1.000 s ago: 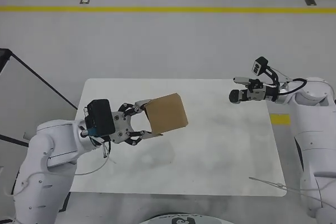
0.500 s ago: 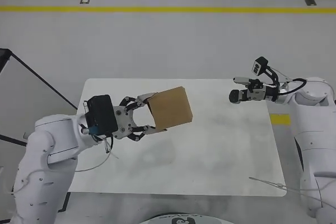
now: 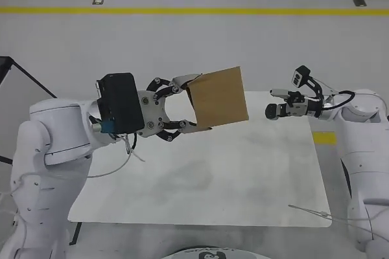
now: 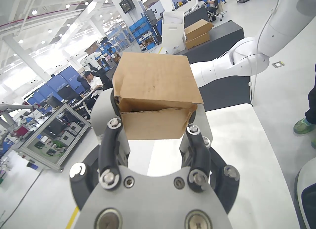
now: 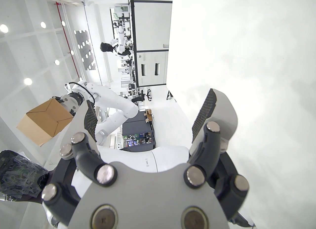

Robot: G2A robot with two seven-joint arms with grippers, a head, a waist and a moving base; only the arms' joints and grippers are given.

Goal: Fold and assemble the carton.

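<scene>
Left fingers [image 4: 103,114] clamp the squared-up brown carton [image 4: 155,81], one flap ajar; right fingers [image 5: 222,111] gape empty.

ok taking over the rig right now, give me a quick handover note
Left tool: shut on the brown cardboard carton, held in the air above the far side of the white table.
Right tool: open and empty, over the table's far right part.
Done: the carton is squared into a box, and the end away from the grip looks folded shut.
Left: the gripped end has a flap ajar. Close it, probably with the free tool, then set the carton down.
</scene>
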